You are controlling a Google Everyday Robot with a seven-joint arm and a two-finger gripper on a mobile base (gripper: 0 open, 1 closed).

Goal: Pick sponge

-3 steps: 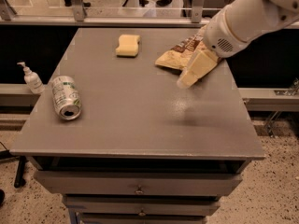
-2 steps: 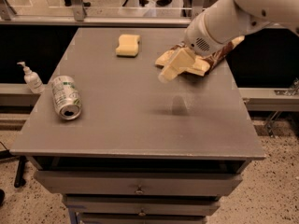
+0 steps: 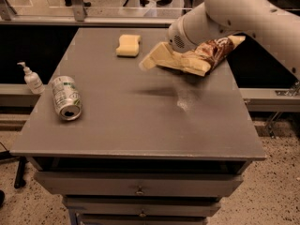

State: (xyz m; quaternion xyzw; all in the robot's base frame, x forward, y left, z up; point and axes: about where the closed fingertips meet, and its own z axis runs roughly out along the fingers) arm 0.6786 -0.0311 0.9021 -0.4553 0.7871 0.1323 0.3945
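The sponge [image 3: 128,45], a small pale-yellow foam block with pinched sides, lies on the grey table [image 3: 140,121] near its far edge, left of centre. My gripper [image 3: 154,59] hangs above the table just right of and a little nearer than the sponge, its flat pale-yellow fingers [image 3: 159,56] pointing left toward it. It holds nothing and does not touch the sponge. The white arm [image 3: 234,11] reaches in from the upper right.
A crinkly yellow-and-brown chip bag [image 3: 211,55] lies behind the gripper at the far right. A silver soda can [image 3: 65,97] lies on its side at the left. A soap pump bottle [image 3: 32,78] stands on a ledge beyond the left edge. Drawers are below the table front.
The gripper has swung left across the chip bag, from the right side of the table toward the sponge. The objects on the table have not moved.
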